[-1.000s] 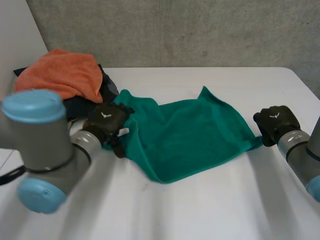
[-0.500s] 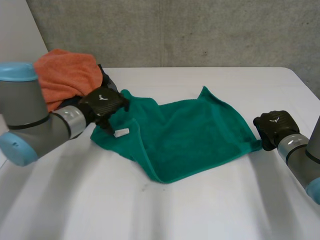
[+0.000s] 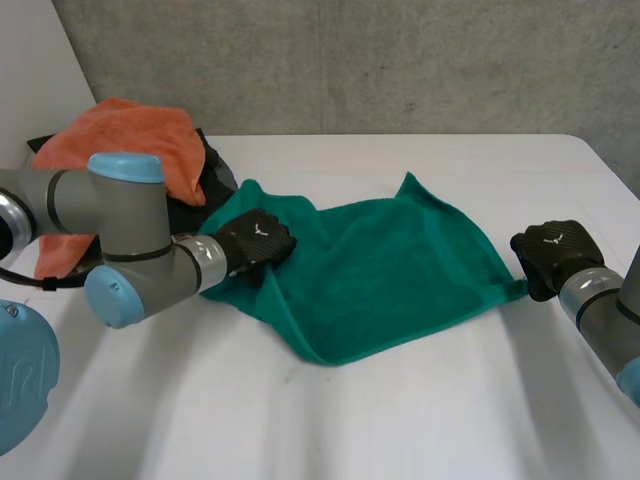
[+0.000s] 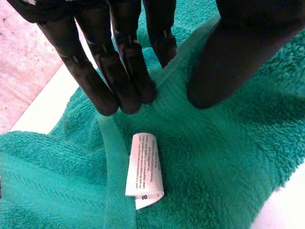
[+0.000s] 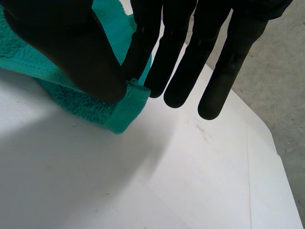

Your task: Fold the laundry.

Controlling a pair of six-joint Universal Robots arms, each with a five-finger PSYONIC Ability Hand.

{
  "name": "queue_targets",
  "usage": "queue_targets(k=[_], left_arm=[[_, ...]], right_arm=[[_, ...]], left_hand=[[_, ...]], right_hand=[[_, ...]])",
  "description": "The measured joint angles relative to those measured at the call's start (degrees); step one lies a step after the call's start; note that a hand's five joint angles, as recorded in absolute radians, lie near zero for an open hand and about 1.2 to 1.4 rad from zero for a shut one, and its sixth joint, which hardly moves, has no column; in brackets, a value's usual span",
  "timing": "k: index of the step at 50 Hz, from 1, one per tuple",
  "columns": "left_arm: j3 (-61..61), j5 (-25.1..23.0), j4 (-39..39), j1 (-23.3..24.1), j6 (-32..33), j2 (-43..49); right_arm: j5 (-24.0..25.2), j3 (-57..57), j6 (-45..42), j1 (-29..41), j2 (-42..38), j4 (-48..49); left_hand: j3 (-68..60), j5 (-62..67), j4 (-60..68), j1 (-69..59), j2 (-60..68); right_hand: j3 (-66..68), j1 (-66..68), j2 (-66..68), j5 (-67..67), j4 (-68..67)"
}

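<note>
You are looking at the green towel [image 3: 380, 270] lying spread but rumpled across the middle of the white table [image 3: 400, 420], 1 corner pointing toward the back wall and 1 folded edge nearest the camera. Its white label [image 4: 144, 171] is lying curled on the cloth just past the left fingertips. The left hand [image 3: 255, 243] is resting on the towel's left edge; in its wrist view the fingers [image 4: 119, 57] are straight and pressed together with their tips on the cloth, and the thumb is planted a little apart from them, a raised ridge of hem running between the 2. The right hand [image 3: 552, 255] is sitting at the towel's right corner, where the thumb and the nearest finger [image 5: 143, 47] are pinching the corner's hem while the other fingers are hanging straight and slightly spread above the table. Behind the left arm, an orange cloth [image 3: 120, 150] is lying heaped over a dark garment [image 3: 208, 178] at the table's back left
</note>
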State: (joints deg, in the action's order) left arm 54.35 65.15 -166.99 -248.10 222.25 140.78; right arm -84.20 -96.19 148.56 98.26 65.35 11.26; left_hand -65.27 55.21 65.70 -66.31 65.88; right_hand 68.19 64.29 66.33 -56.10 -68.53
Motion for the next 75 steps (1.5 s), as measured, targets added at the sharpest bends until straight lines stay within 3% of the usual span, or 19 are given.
queue_targets(k=[7,11,17,21,25,29,34,37,42,48,51,56,63,70,75], left_arm=[[0.4,0.9,-0.1,0.0,0.3,-0.6],[4.6,5.0,-0.1,-0.6,-0.7,-5.6],[22.0,17.2,0.1,-3.1,-3.8,-24.4],[33.0,21.4,0.7,-4.5,-3.5,-35.6],[42.4,22.2,1.3,-5.6,-1.2,-44.8],[50.2,20.1,1.3,-5.8,2.5,-51.5],[52.3,19.1,-0.6,-4.9,5.1,-49.3],[49.1,20.8,-3.1,-4.3,6.3,-42.9],[33.7,26.5,-7.1,-2.7,8.3,-29.2],[12.7,30.2,-11.4,-0.6,8.6,-22.2],[2.0,30.6,-17.0,0.0,4.7,-22.2],[-6.2,29.9,-24.9,-0.1,-4.2,-25.1],[-1.0,29.8,-25.7,-0.9,-9.3,-28.1],[13.3,28.9,-25.8,-0.5,-10.0,-30.2],[22.6,27.1,-27.0,0.9,-9.8,-31.6]], right_arm=[[0.0,0.0,-0.3,0.0,0.1,0.0],[0.3,0.1,-3.0,0.1,1.3,-2.0],[0.8,0.0,-16.8,-0.8,7.6,-12.8],[0.8,-0.3,-26.3,-2.6,13.0,-22.5],[1.0,-0.8,-32.6,-4.1,17.9,-31.4],[1.3,-1.6,-35.0,-4.3,21.1,-37.2],[1.0,-1.2,-34.5,-3.2,19.4,-38.1],[-0.2,1.5,-34.0,-2.3,16.1,-37.7],[-3.8,13.2,-30.9,0.2,9.3,-34.8],[-8.9,31.4,-20.4,2.6,4.9,-26.2],[-11.0,40.3,-12.2,3.1,4.5,-19.2],[-11.8,45.1,-4.0,2.9,6.3,-8.6],[-10.3,39.9,-2.0,1.4,9.2,-1.8],[-5.6,29.8,-2.6,-0.7,9.4,-5.5],[-1.4,23.4,-2.4,-0.9,8.1,-9.6]], left_hand=[[-2.7,1.4,2.6,0.0,2.5],[-2.7,1.4,2.6,0.0,2.6],[-2.7,1.4,2.6,0.0,2.7],[-2.7,1.4,2.6,0.0,2.7],[-2.9,1.4,2.8,0.0,2.8],[-2.9,1.4,2.9,0.0,2.8],[-2.9,1.4,2.9,0.0,2.8],[-2.9,1.4,2.9,0.0,2.8],[-2.9,1.4,2.9,0.0,2.8],[-2.9,1.4,2.9,0.0,2.8],[-2.9,1.4,2.9,0.0,2.9],[-2.9,1.4,2.9,0.0,2.9],[-2.9,1.4,2.9,0.0,2.8],[-2.9,1.4,2.9,0.0,2.9],[-2.9,1.4,2.9,0.0,2.9]], right_hand=[[0.0,0.0,0.0,0.0,0.0],[0.0,0.0,0.0,0.0,0.0],[0.0,0.0,0.0,0.0,0.0],[0.0,0.0,0.0,0.0,0.0],[0.0,0.0,0.0,-0.1,0.0],[0.0,0.0,0.0,-1.0,0.0],[0.0,0.0,0.0,-1.2,0.0],[0.0,0.0,0.0,-1.2,0.0],[0.0,0.0,0.0,-1.2,0.0],[0.0,0.0,0.9,-1.4,0.0],[0.0,0.4,0.9,-2.5,0.0],[0.0,0.4,0.9,-2.5,0.0],[0.0,0.4,0.9,-2.5,0.0],[-1.2,-0.2,-0.4,-1.1,1.4],[-32.3,-29.1,-31.1,30.6,32.6]])
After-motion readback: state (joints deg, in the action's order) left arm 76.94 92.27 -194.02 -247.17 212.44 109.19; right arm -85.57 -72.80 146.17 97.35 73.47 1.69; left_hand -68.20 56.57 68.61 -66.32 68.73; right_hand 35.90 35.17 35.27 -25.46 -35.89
